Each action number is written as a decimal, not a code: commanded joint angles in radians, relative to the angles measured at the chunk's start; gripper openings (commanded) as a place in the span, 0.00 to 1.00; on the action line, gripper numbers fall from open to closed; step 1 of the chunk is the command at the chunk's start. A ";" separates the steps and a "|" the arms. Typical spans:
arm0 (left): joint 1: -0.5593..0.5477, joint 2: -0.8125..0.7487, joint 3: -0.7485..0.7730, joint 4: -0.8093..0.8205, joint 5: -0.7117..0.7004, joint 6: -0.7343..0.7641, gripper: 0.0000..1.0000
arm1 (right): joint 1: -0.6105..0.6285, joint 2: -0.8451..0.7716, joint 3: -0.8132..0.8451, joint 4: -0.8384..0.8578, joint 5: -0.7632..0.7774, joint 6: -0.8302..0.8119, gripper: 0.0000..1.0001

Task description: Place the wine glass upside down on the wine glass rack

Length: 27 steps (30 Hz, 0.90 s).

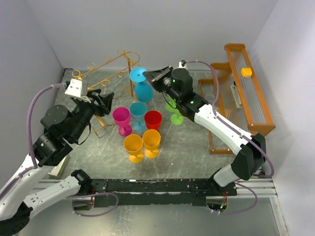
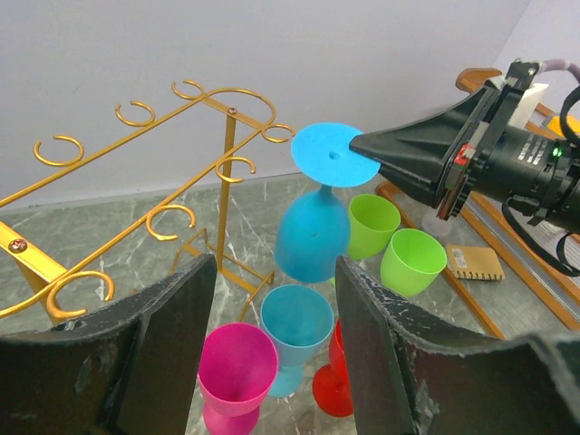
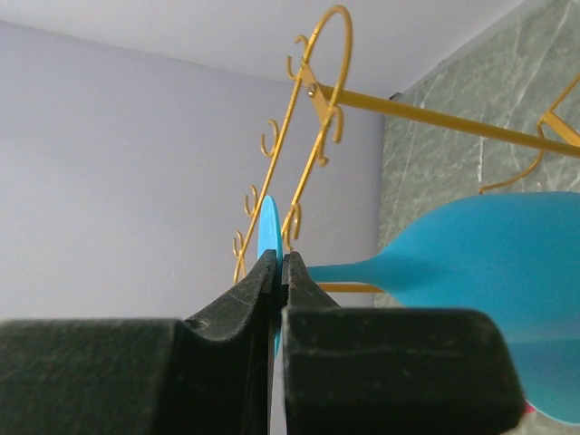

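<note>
My right gripper (image 1: pixel 149 74) is shut on the flat foot of a blue wine glass (image 1: pixel 143 88) and holds it upside down in the air, bowl hanging down. It shows in the left wrist view (image 2: pixel 313 231) and the right wrist view (image 3: pixel 489 254), with my right gripper (image 3: pixel 280 263) pinching the foot's edge. The glass hangs just right of the gold wire wine glass rack (image 1: pixel 106 69), near its central post (image 2: pixel 227 181) and scroll ends (image 3: pixel 313 82). My left gripper (image 1: pixel 106 98) is open and empty beside the rack, above the standing glasses (image 2: pixel 276 362).
Upright glasses stand mid-table: pink (image 1: pixel 121 119), blue (image 1: pixel 139 114), red (image 1: pixel 153 120), two yellow (image 1: pixel 142 145) and two green (image 1: pixel 174 110). A bulky orange wooden slatted rack (image 1: pixel 241 93) stands at the right. White walls close in at the back and both sides.
</note>
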 commanded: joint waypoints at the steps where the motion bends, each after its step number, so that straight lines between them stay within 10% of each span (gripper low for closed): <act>1: -0.004 -0.004 0.025 -0.018 -0.032 -0.017 0.66 | -0.012 0.005 0.060 0.048 0.023 -0.020 0.00; 27: -0.002 -0.018 0.019 -0.056 -0.065 -0.062 0.65 | -0.024 0.172 0.224 0.039 0.097 -0.029 0.00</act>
